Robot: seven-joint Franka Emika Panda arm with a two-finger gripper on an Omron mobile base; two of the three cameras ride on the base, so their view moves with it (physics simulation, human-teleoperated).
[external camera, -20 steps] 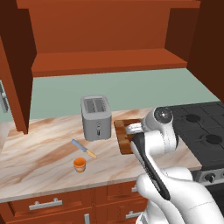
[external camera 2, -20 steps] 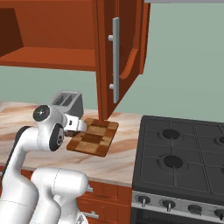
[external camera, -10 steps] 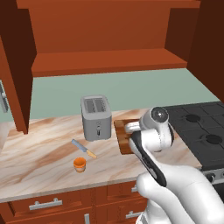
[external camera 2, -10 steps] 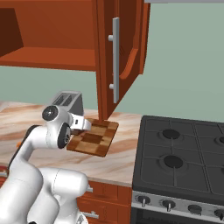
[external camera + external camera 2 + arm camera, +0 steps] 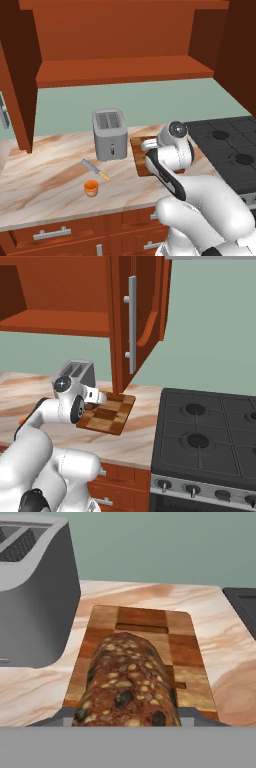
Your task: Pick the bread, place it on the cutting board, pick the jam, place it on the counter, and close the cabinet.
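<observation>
While the white arm bent low over the marbled beige counter (image 5: 45, 170), the left base view showed a boxy grey toaster (image 5: 110, 134), a knife (image 5: 96, 170) with an orange handle, and a squat orange jam (image 5: 91, 188) jar standing on the stone in front of them. Part of the wooden cutting board (image 5: 139, 157) showed beside the toaster. Above, the reddish cabinet (image 5: 120, 70) stood open, its shelf bare.

From the right base view, the checkered board lay flat below the open door's long grey handle (image 5: 132, 323), with a black stove (image 5: 205, 436) beside it.

Through the hand view, a seeded, dark brown bread (image 5: 127, 687) with a rounded top sat pinched in the gripper (image 5: 127, 714), over the board.
</observation>
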